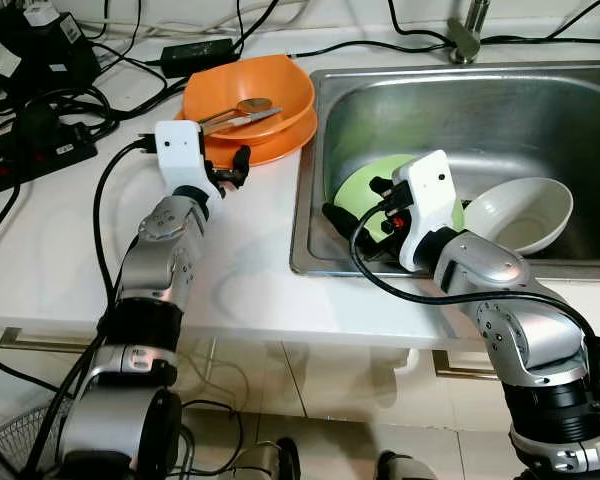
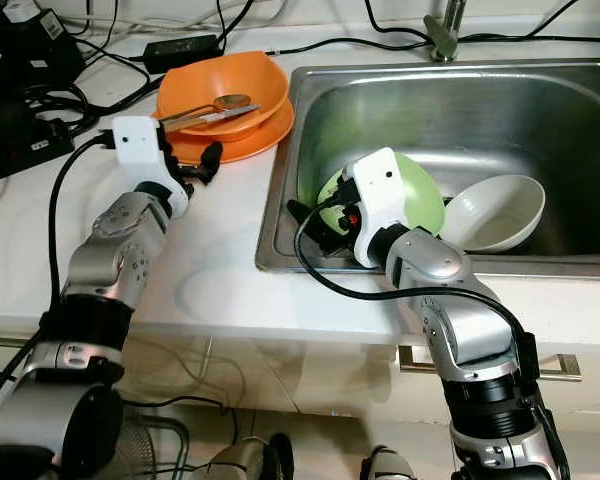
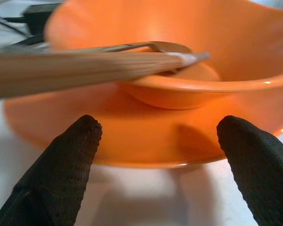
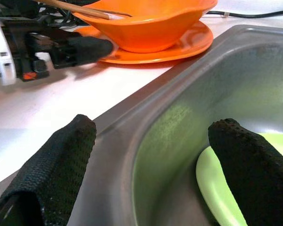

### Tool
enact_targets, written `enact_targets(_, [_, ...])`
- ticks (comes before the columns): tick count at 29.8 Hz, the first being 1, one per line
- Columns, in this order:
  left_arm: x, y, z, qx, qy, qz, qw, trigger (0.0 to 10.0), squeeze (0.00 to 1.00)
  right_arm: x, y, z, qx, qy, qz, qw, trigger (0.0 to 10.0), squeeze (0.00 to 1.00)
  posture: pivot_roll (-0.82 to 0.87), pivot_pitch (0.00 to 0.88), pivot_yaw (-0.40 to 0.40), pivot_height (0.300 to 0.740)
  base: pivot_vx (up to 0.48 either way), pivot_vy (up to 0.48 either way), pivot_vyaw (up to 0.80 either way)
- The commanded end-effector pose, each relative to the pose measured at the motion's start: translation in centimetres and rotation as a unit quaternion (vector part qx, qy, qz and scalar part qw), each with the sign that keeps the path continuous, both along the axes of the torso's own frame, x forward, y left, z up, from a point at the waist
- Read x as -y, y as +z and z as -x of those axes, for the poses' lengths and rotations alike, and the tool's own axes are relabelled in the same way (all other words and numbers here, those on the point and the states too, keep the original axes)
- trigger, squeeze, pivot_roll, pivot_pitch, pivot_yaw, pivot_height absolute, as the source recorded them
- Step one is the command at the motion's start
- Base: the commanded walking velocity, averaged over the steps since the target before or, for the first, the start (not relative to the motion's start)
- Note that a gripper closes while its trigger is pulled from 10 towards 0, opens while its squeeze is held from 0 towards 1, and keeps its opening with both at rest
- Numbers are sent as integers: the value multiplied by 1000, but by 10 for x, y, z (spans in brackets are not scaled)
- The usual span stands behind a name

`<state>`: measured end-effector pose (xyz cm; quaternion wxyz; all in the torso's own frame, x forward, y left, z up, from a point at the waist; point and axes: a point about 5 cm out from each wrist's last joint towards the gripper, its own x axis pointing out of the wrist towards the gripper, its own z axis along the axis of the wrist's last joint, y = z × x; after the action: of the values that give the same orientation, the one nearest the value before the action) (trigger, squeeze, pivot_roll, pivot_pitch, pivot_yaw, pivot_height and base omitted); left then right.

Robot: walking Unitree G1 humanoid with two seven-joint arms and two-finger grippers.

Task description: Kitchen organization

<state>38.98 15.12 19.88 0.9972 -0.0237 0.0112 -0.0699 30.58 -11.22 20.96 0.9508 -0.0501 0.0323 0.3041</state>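
Observation:
An orange bowl sits on an orange plate on the white counter, left of the sink. A spoon and a wooden-handled knife lie across the bowl. My left gripper is open, low at the plate's near rim, with the plate's edge between its fingers in the left wrist view. A green plate leans in the sink beside a white bowl. My right gripper is open at the sink's near-left corner, one finger next to the green plate's edge.
A faucet stands behind the sink. A power strip with cables and a black adapter crowd the counter's back left. The orange plate's right edge reaches the sink's rim. A fan stands on the floor at lower left.

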Motion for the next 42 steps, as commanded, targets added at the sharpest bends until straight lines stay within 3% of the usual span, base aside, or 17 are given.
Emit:
enact_targets(1, [-3,-3,-3,-19,-6,-31,999,10000,0,-4,2,4,1,13,-1,1000,10000,0,-123,189,143,740,0,0,0])
enact_targets(6, [-5,-7,-9,-45,-19,-48,998,10000,0,-4,2,4,0,13,1,1000,10000,0,-126,187,146,740,0,0,0])
enact_targets(13, [-16,-2,-18,-65,-17,-39,997,10000,0,-6,0,4,-3,11,-1,1000,10000,0,-122,178,149,740,0,0,0])
enact_targets(18, [-19,0,-20,-99,-56,-22,993,10000,0,-7,-1,3,-3,11,-2,1000,10000,0,-119,168,152,740,0,0,0])
enact_targets(23, [-16,-4,-17,-134,-119,-30,983,10000,0,-7,0,2,0,10,-3,1000,10000,0,-110,160,154,740,0,0,0])
enact_targets(42, [-21,-10,-1,-183,-207,-43,960,10000,0,-8,0,-3,4,6,-7,1000,10000,0,-84,150,158,740,0,0,0])
